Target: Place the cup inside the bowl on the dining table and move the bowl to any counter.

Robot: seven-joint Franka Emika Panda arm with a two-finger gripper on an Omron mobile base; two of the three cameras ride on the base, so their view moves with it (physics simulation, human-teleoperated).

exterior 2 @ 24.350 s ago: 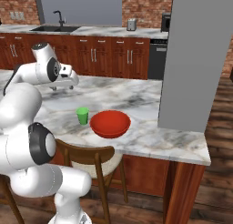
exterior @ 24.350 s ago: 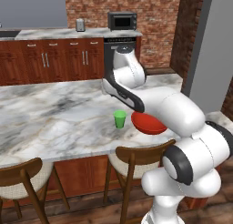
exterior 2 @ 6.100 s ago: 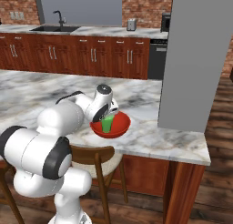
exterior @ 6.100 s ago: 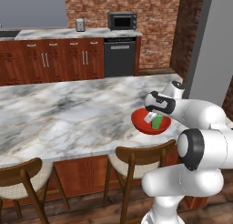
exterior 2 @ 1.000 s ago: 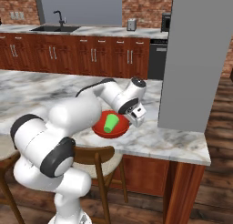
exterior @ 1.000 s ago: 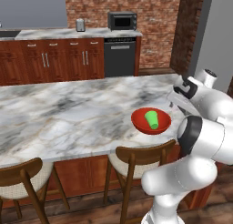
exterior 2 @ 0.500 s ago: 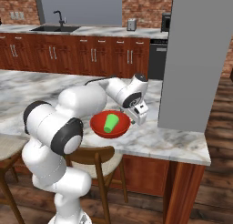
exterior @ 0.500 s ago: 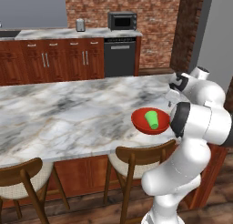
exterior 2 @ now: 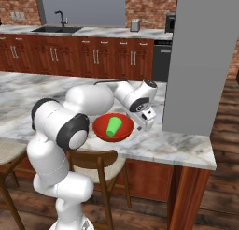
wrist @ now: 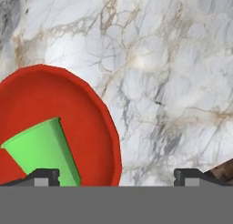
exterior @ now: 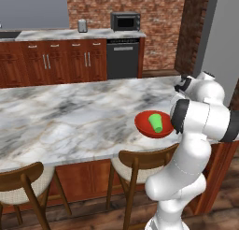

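One cup [exterior: 156,122] still in bowl [exterior: 143,124]

I find no legible text, label, brand, number or sign in any view. The cup [exterior: 156,122] is plain green and the bowl [exterior: 143,125] plain red, with no printing on either. The dining table [exterior: 70,117] top carries only grey and brown veining. On the far counter [exterior: 60,33], the microwave [exterior: 125,21] front and the small toaster [exterior: 82,25] are too small and blurred for any marking to be read. The dishwasher [exterior: 123,59] panel shows no readable characters.
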